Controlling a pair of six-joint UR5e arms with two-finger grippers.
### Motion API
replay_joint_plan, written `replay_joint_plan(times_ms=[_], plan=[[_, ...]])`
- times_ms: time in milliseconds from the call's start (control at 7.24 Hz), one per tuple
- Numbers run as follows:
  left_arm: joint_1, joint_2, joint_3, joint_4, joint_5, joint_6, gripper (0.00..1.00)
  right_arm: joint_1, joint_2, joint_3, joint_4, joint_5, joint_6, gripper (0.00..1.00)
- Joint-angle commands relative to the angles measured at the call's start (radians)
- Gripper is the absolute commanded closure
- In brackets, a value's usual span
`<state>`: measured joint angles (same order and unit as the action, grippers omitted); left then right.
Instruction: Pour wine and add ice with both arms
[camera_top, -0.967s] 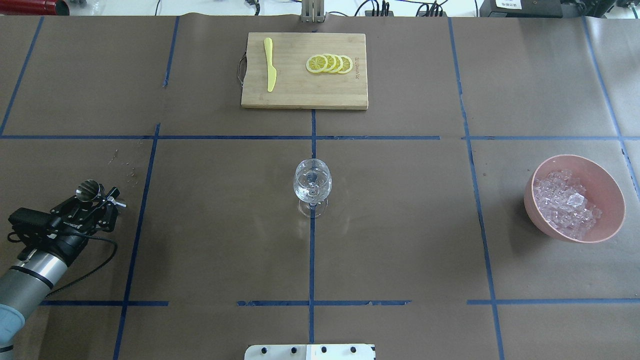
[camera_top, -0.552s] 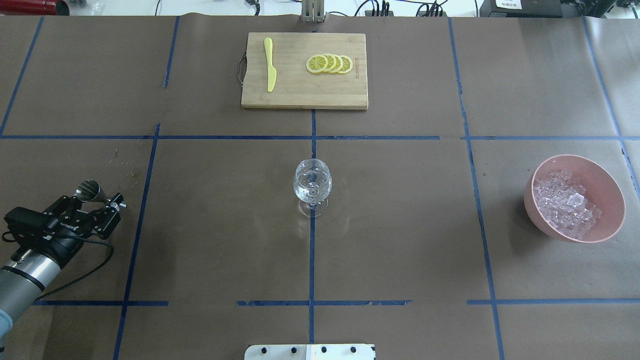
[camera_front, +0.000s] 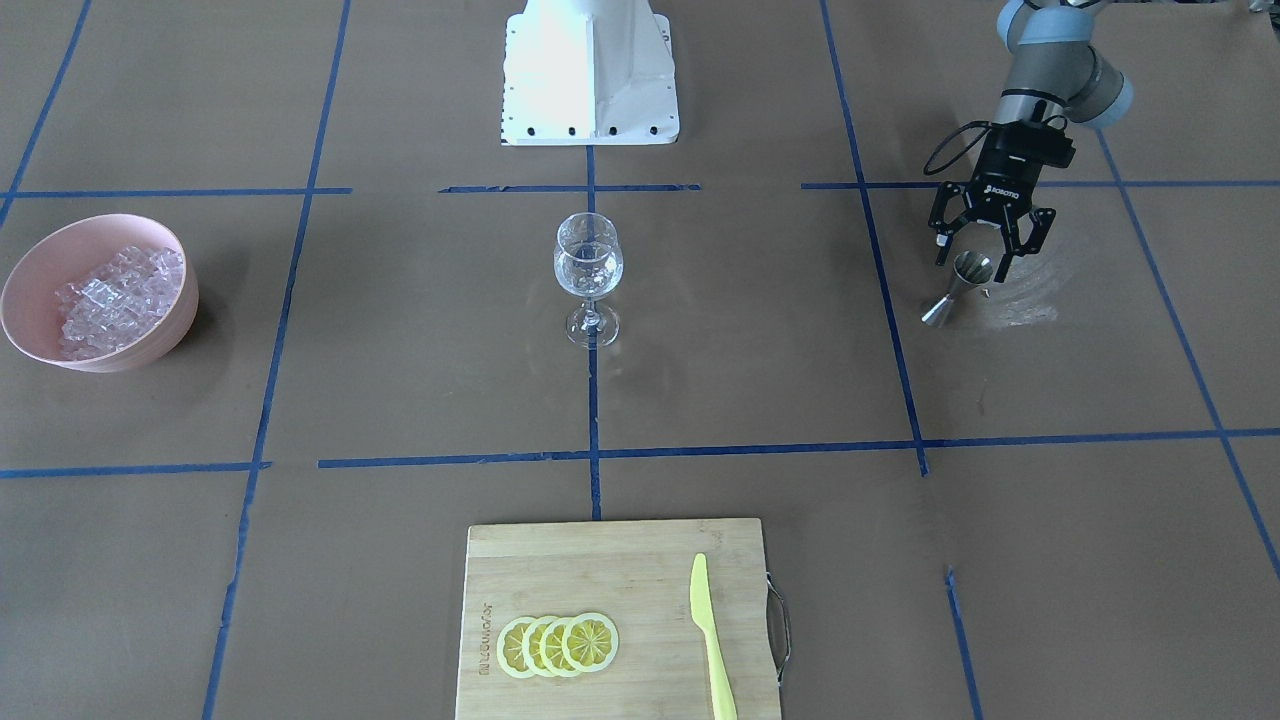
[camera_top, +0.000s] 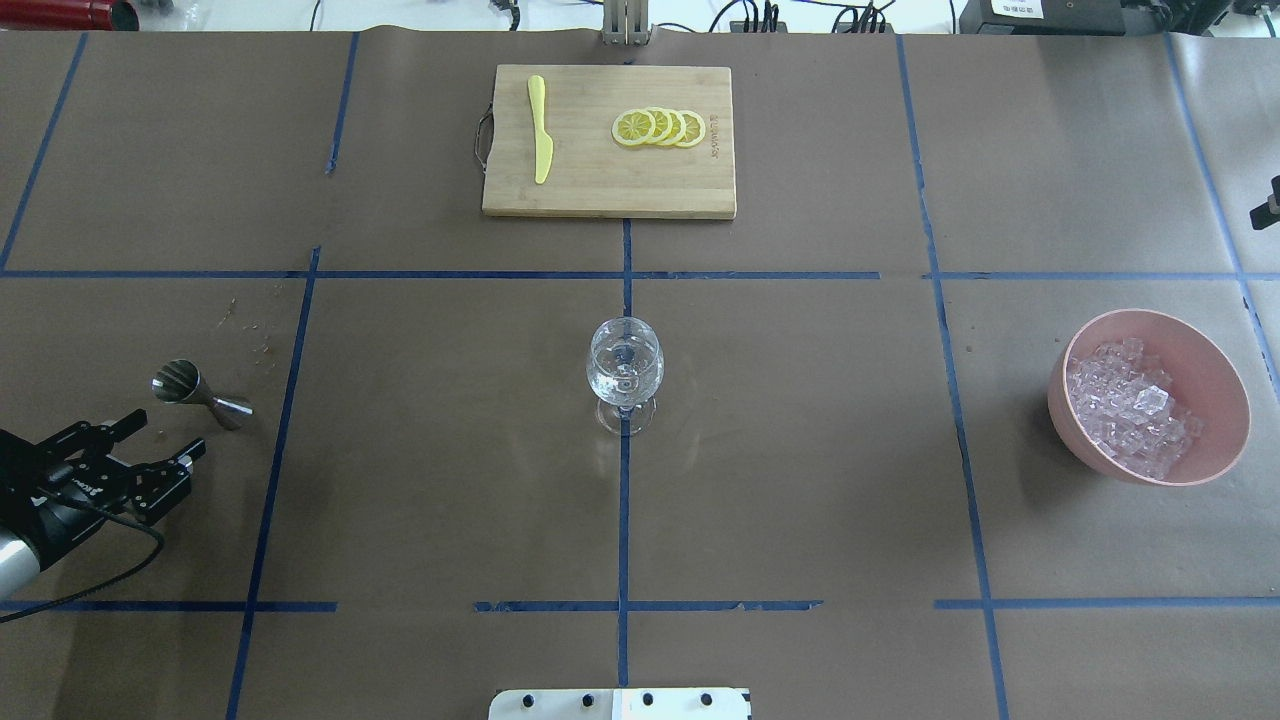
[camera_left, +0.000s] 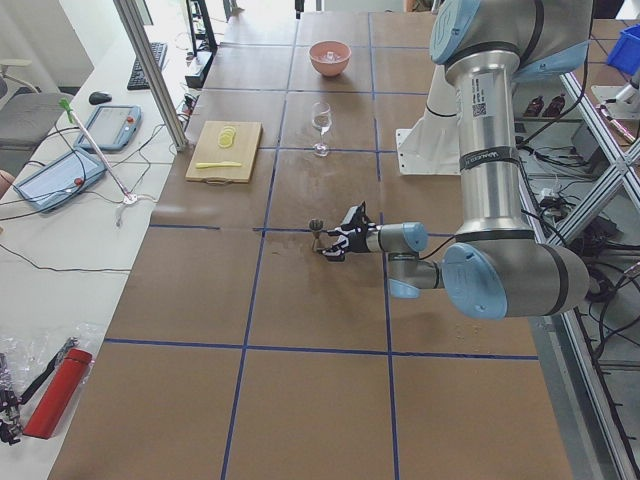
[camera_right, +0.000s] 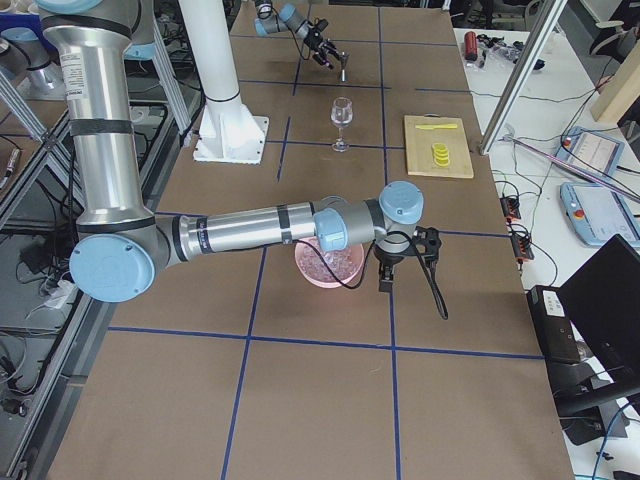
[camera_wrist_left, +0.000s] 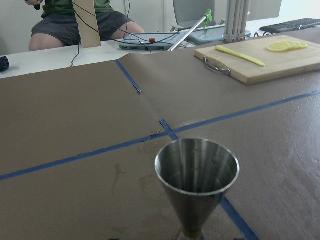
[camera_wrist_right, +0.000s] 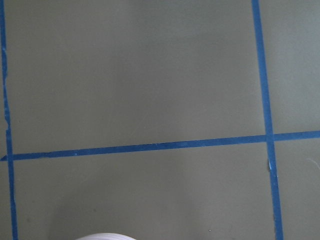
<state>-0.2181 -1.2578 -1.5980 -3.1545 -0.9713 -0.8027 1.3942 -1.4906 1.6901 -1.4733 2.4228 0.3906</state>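
A clear wine glass (camera_top: 624, 370) with clear liquid in it stands at the table's middle; it also shows in the front view (camera_front: 588, 270). A steel jigger (camera_top: 200, 392) stands upright on the left. My left gripper (camera_top: 170, 432) is open and empty, a short way behind the jigger (camera_front: 958, 287). The left wrist view shows the jigger (camera_wrist_left: 197, 175) close in front. The ice (camera_top: 1130, 405) fills a pink bowl (camera_top: 1215, 380) on the right. My right gripper (camera_right: 405, 255) hangs just beyond the bowl; it is open.
A wooden cutting board (camera_top: 608, 190) at the far middle holds a yellow knife (camera_top: 540, 130) and lemon slices (camera_top: 660, 127). The white pedestal (camera_front: 590, 70) stands at the robot's side. Blue tape lines cross the brown table cover.
My left gripper has drawn back toward the robot, away from the jigger, which stays standing on the table. A black bit of the right gripper now shows at the overhead view's right edge.
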Motion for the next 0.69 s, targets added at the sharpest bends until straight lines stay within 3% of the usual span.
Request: replay_joint_plan(times_ms=[0, 138, 276, 414, 552], plan=[[-0.01, 0.122, -0.086, 0.002, -0.224, 0.063, 0.2, -0.085, -0.029, 0.125, 0.004, 0.002, 0.032, 0.0], [-0.021, 0.186, -0.135, 0.002, -0.245, 0.115, 0.19, -0.139, -0.045, 0.194, 0.013, -0.007, 0.163, 0.0], [-0.036, 0.193, -0.104, 0.005, -0.25, 0.141, 0.16, -0.183, -0.086, 0.224, 0.071, -0.01, 0.238, 0.0], [-0.126, 0.192, -0.077, 0.007, -0.329, 0.154, 0.13, -0.222, -0.152, 0.226, 0.184, -0.036, 0.244, 0.0], [-0.291, 0.177, -0.056, 0.03, -0.515, 0.205, 0.15, -0.297, -0.192, 0.229, 0.249, -0.16, 0.32, 0.0]])
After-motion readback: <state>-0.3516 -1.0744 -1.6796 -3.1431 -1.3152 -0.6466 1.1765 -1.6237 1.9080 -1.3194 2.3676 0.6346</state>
